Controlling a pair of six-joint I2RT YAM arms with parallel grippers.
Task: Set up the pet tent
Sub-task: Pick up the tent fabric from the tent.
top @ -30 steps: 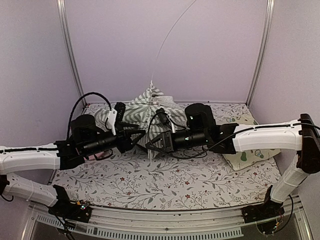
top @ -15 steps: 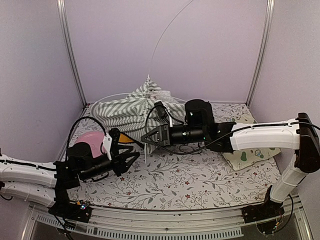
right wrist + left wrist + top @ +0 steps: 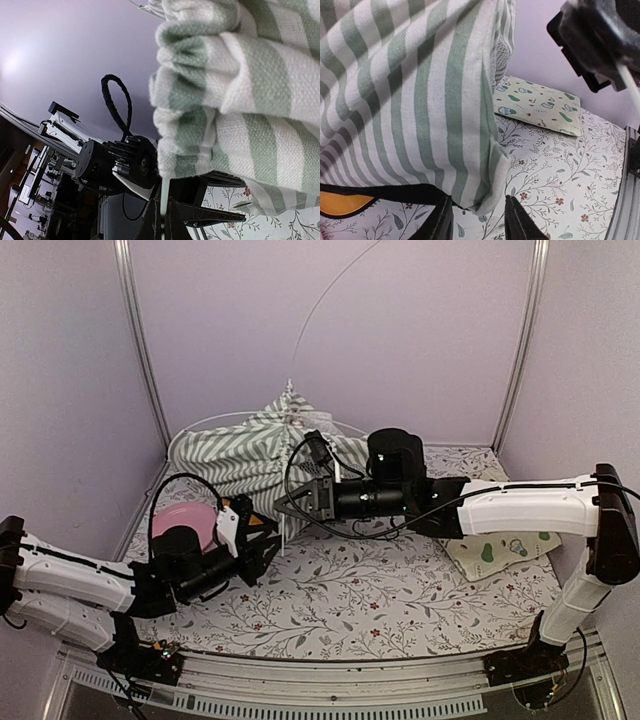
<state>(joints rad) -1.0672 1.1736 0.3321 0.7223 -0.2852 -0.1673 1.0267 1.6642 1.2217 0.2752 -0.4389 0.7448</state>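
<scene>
The pet tent (image 3: 245, 450), sage-green and white striped, stands half raised at the back left, with a thin white pole (image 3: 320, 300) arcing up from its peak. My right gripper (image 3: 285, 507) is shut on another thin white pole (image 3: 163, 192) at the tent's front hem, where the bunched fabric (image 3: 240, 90) ends. My left gripper (image 3: 268, 546) is open and above the table just in front of the tent. In the left wrist view a fabric corner (image 3: 490, 185) hangs between my open fingers (image 3: 442, 222) without being gripped.
A pink and orange pet bowl (image 3: 185, 522) sits left of the tent, partly under its hem; its orange part (image 3: 342, 204) shows in the left wrist view. The avocado-print mat (image 3: 500, 545) lies at the right. The purple walls stand close behind.
My left gripper has moved lower. The tent has risen and spread leftward. My right gripper has moved left with the pole.
</scene>
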